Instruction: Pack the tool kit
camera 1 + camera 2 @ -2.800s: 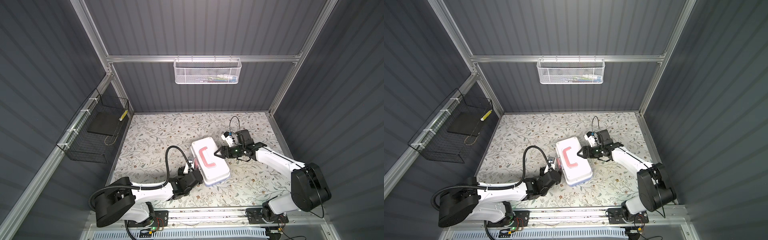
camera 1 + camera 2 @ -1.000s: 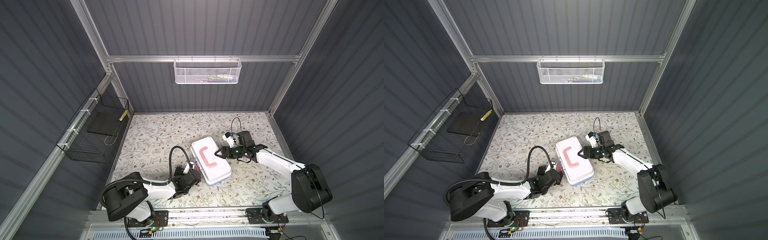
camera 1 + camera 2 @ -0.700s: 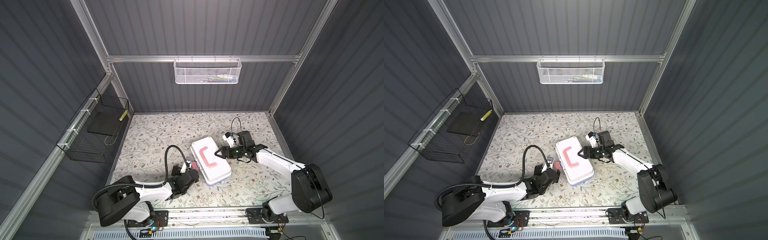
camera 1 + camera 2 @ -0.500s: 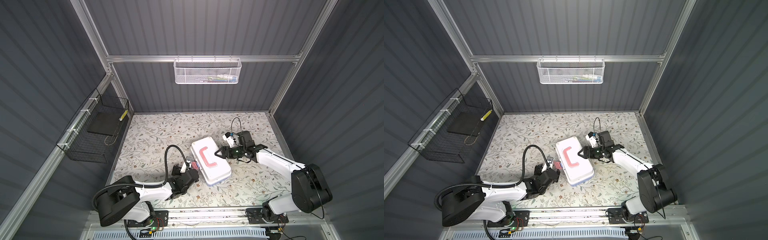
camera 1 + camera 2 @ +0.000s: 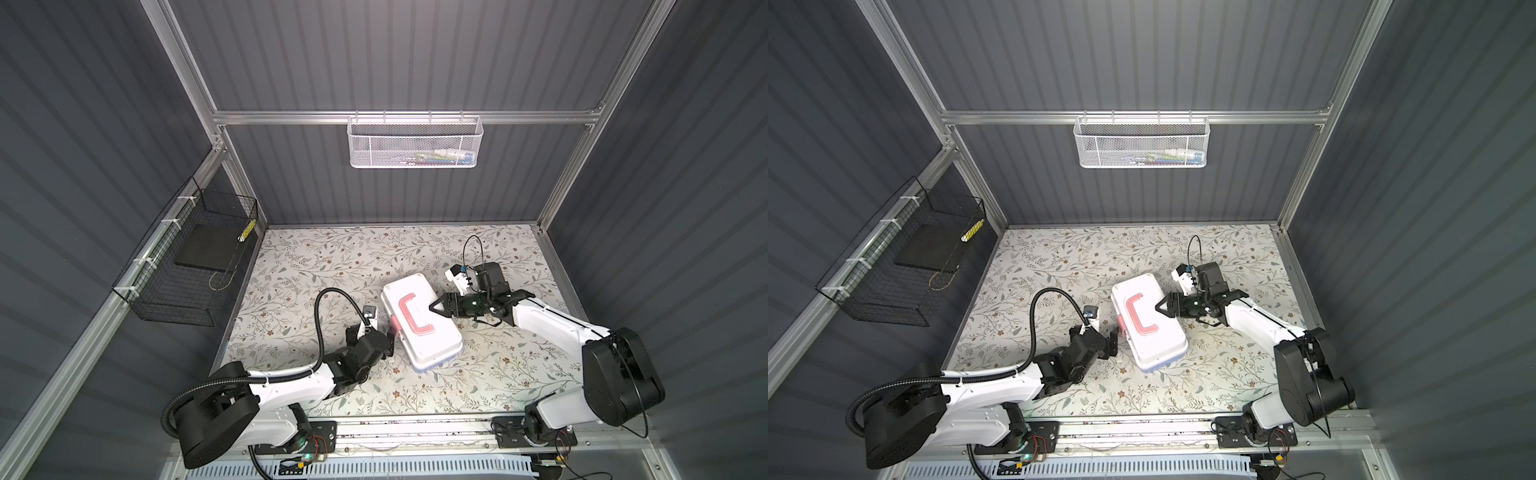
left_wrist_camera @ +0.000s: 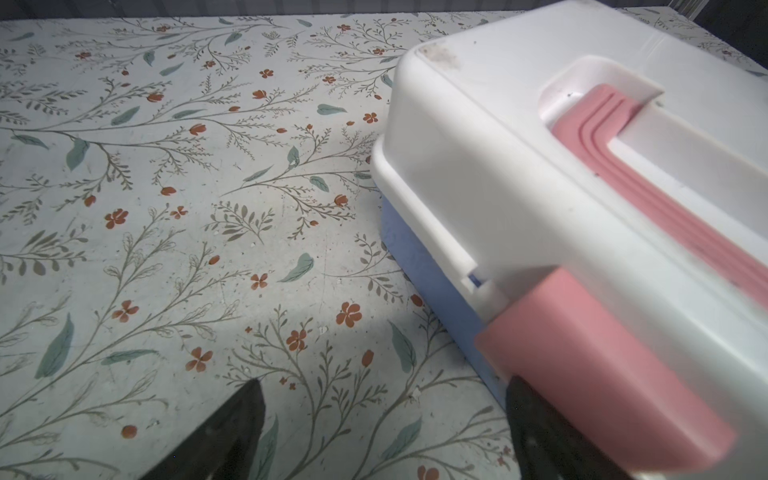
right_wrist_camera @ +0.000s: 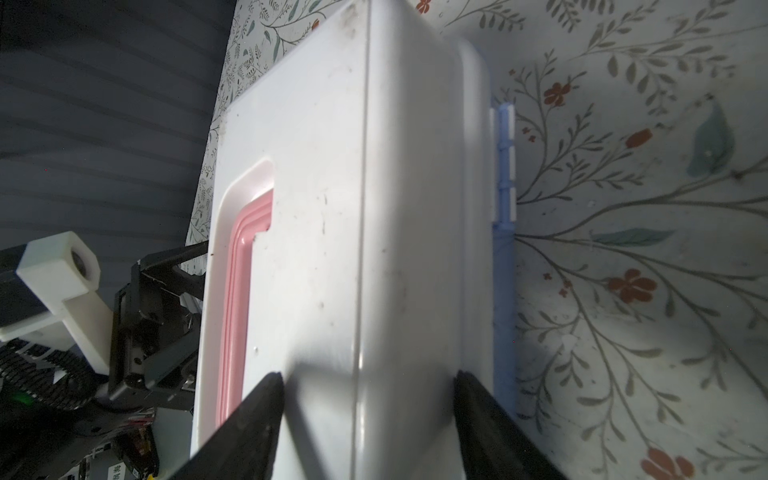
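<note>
Floral tabletop point(image 5: 332, 266): my right claw point(image 7: 365, 378) clamps the tool kit point(image 5: 432, 345) at its hinge side. My left claw point(image 6: 384, 386) gapes wide beside the latch point(image 6: 602, 365).

White-shelled left arm point(image 5: 291, 380) and right arm point(image 5: 548, 328) jointed in black, pointed black pincer fingers point(image 7: 257, 419), ribbed black hose point(image 5: 332, 290) looped over the left, thin black cable point(image 5: 464, 251) looped at the right wrist, white camera mount point(image 7: 62, 270) fitted
</note>
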You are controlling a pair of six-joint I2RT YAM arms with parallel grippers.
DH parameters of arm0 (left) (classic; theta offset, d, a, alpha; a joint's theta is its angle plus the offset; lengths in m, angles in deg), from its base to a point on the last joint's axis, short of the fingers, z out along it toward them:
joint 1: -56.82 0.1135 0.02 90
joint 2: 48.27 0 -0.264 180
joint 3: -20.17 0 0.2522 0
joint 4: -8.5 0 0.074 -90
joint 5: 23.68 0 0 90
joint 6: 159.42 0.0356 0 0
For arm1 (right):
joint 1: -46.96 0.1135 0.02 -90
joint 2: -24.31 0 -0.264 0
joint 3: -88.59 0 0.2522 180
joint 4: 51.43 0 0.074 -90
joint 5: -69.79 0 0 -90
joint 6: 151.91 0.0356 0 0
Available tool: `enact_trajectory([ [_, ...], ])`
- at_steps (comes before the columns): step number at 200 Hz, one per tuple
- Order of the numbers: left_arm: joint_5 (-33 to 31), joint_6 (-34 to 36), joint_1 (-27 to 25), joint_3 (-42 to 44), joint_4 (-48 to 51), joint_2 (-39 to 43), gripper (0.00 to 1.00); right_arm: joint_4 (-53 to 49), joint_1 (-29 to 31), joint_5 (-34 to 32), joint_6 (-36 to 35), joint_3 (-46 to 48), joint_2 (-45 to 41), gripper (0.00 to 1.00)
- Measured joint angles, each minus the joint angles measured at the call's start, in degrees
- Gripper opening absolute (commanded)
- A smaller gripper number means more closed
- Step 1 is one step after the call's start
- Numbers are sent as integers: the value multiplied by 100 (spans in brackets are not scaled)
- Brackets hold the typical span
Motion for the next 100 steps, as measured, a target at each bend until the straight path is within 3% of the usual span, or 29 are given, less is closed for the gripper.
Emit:
enact_trajectory([
  [31, 542, -339, 192, 0, -7, -9, 76, 33, -7, 15, 0, 17, 0, 66],
  [100, 1342, -1060, 304, 330, -328, 437, 73, 354, -15, 17, 155, 258, -120, 66],
])
